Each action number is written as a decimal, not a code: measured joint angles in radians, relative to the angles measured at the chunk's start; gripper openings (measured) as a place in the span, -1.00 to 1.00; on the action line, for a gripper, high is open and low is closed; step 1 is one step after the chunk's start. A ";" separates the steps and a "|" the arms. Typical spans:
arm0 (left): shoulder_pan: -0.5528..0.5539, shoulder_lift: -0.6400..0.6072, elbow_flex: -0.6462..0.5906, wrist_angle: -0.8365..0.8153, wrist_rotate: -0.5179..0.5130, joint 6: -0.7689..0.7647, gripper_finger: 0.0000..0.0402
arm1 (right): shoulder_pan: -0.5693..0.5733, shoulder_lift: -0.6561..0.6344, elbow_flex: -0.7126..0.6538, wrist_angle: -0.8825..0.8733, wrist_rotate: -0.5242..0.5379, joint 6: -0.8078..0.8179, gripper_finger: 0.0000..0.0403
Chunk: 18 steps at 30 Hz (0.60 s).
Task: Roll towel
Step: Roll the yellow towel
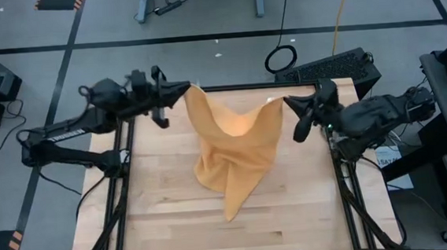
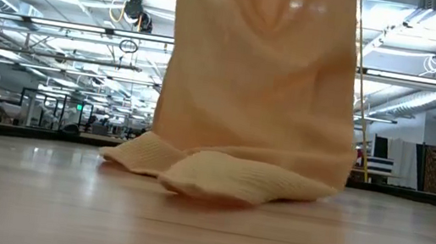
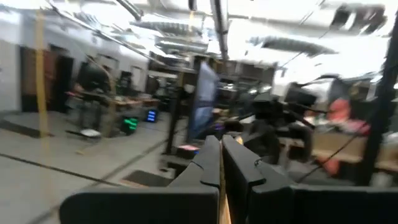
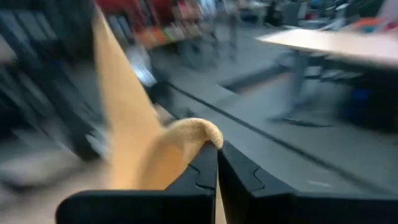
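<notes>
The orange-yellow towel [image 1: 233,152] hangs in a sagging sheet between my two grippers, above the far half of the wooden table [image 1: 167,223]. Its lower part is bunched on the wood, with a pointed corner [image 1: 231,211] reaching toward the near edge. The low view shows the towel [image 2: 257,85] as a curtain with folds [image 2: 227,179] resting on the tabletop. My left gripper [image 1: 188,88] is shut on the upper left corner. My right gripper [image 1: 286,101] is shut on the upper right corner. My left gripper pinches the towel's upper left corner [image 1: 194,92] between its two fingers, coming about level from the table's left side. In its wrist view only a thin strip of cloth [image 3: 221,208] shows between the fingers. That corner is lifted clear and the towel hangs below it. My right gripper pinches the towel's upper right corner [image 4: 200,129] between its two fingers, about level, from the table's right side. A small rounded bit of cloth pokes past the fingertips [image 4: 208,163]. The corner is lifted clear. The cloth sags slack toward the other gripper.
Black frame rails [image 1: 129,171] run along the table's left and right sides. A black case [image 1: 338,68] sits past the far right corner. Bare wood lies on the near half of the table [image 1: 216,240].
</notes>
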 joint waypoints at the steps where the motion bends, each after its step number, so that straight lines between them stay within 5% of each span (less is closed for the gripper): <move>1: 0.000 0.000 0.029 -0.027 0.023 -0.025 -0.99 | 0.000 -0.001 0.000 0.091 -0.006 -0.001 -1.00; 10: -0.038 0.007 0.224 -0.140 0.229 -0.082 -0.99 | 0.001 0.075 0.001 0.636 -0.080 -0.174 -1.00; 18: -0.093 0.058 0.287 -0.162 0.269 -0.105 -0.99 | 0.001 0.170 0.001 0.714 -0.086 -0.210 -1.00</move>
